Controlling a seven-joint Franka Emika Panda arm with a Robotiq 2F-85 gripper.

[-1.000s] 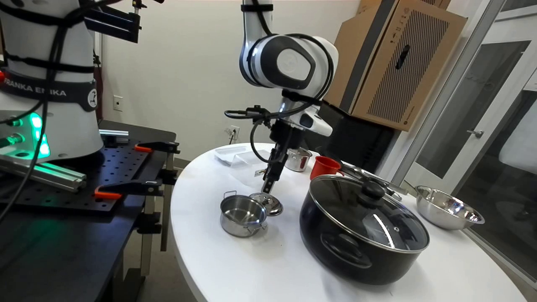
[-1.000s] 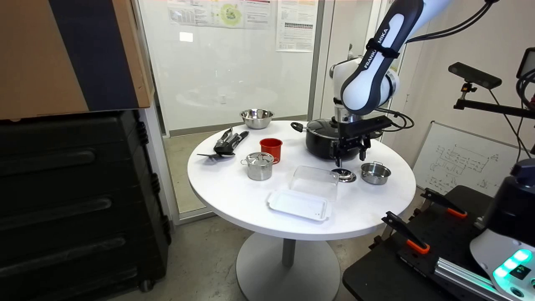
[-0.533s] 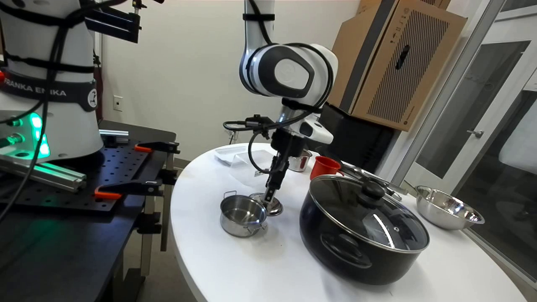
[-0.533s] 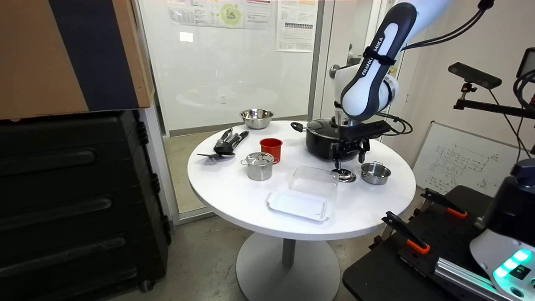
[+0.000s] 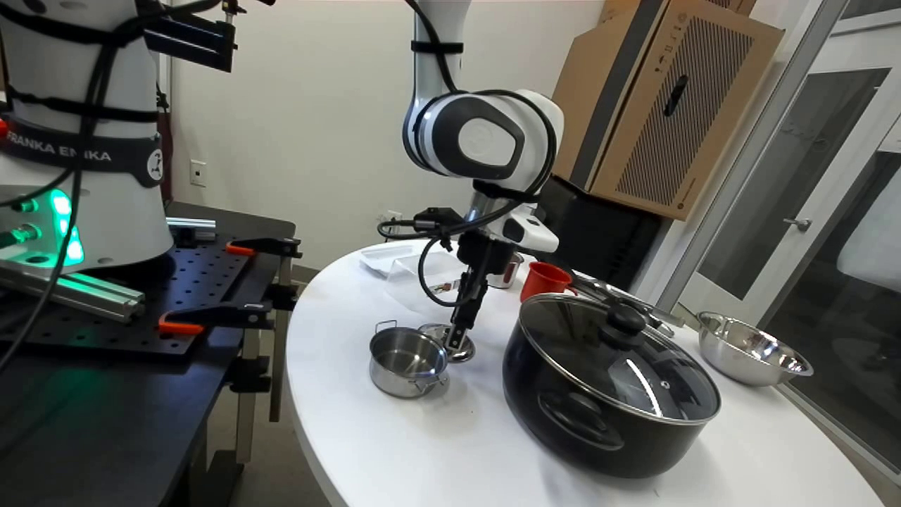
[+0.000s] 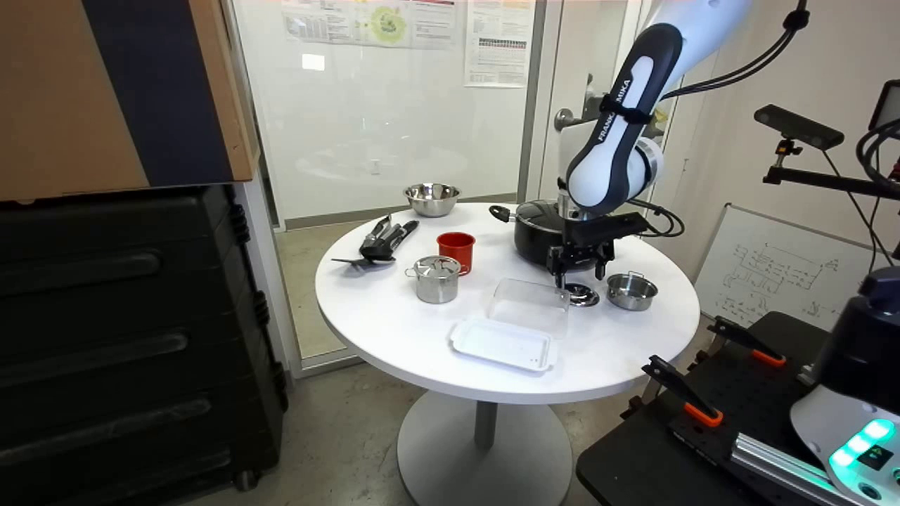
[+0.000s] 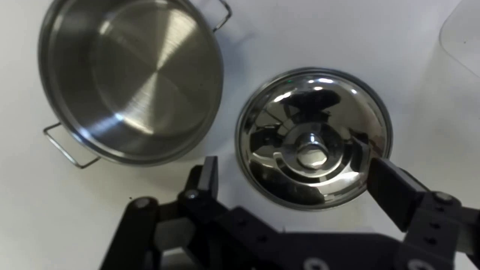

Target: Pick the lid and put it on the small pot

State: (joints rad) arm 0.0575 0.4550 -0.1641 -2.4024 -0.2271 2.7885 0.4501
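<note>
The small round shiny steel lid (image 7: 314,138) lies knob up on the white table; it also shows in both exterior views (image 5: 464,351) (image 6: 585,296). The small steel pot (image 7: 131,82) stands upright and uncovered close beside it, in both exterior views too (image 5: 407,377) (image 6: 631,294). My gripper (image 7: 292,164) is open and empty just above the lid. In the wrist view the left finger is in the gap near the pot, and the right finger overlaps the lid's edge; touching cannot be told. In both exterior views the fingers (image 5: 456,343) (image 6: 580,277) hang low over the lid.
The large black pot (image 5: 584,429) with its glass lid stands close to the gripper. A clear plastic box (image 6: 527,309) and white tray (image 6: 503,344) lie near the lid. A red mug (image 6: 456,253), a lidded steel pot (image 6: 436,282), utensils (image 6: 383,242) and a steel bowl (image 6: 432,202) stand further off.
The arm has come down and shifted slightly sideways, bringing the open fingers lower over the lid. The lid and the small pot have not moved.
</note>
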